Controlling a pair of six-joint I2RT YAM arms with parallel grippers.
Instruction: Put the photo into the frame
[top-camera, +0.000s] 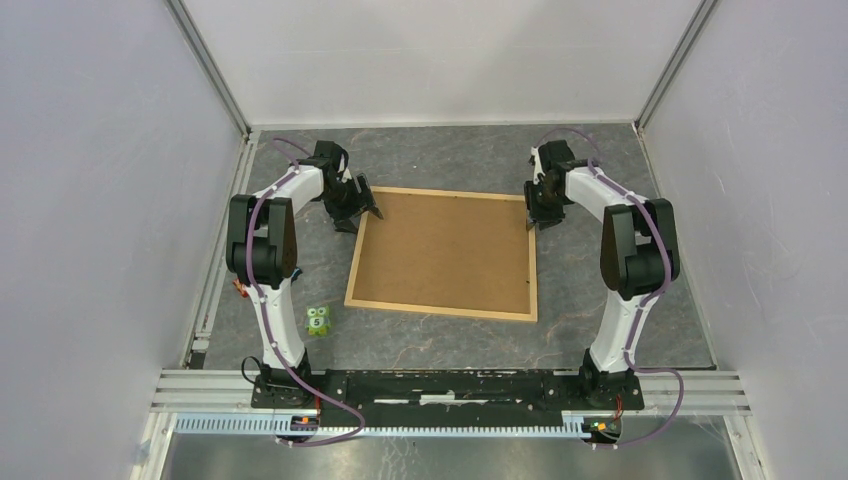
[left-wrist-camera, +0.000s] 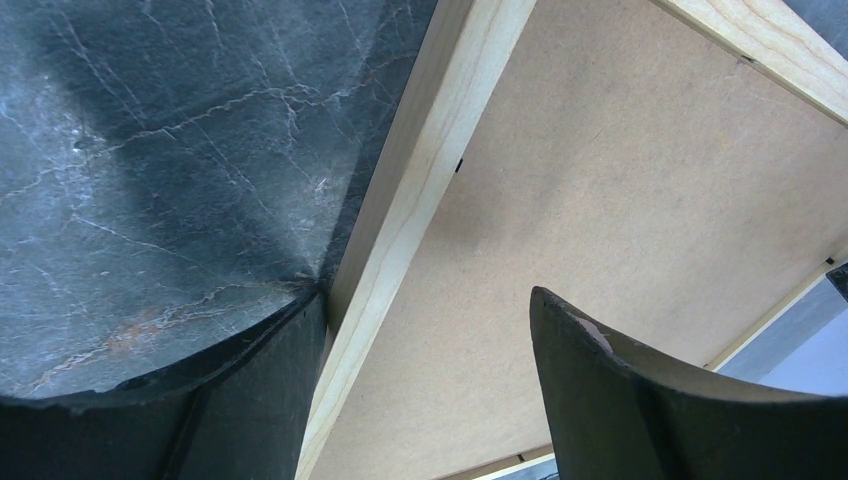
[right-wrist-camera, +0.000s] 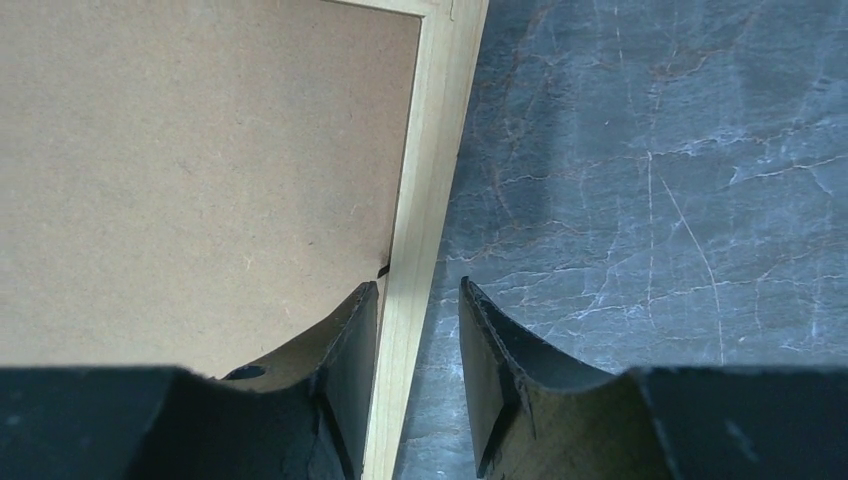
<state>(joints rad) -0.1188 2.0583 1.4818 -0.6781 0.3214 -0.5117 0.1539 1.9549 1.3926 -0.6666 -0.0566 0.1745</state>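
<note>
Pale-wood rectangular frame (top-camera: 440, 307), filled with a brown backing board (top-camera: 445, 250), is lying between left gripper (top-camera: 357, 212) and right gripper (top-camera: 540, 210), each straddling its nearer side rail, jaws apart, unclamped; photo not showing.

We see a dark grey, marble-veined tabletop (top-camera: 450, 340) with a plain brown board (top-camera: 445, 250) lying flat near its middle. A small green toy figure (top-camera: 318, 321) with a number on its front stands on the tabletop, close beside the board, off its near left corner. White walls (top-camera: 440, 60) close in the far side and both flanks. A slotted metal rail (top-camera: 400, 424) runs along the near edge.
</note>
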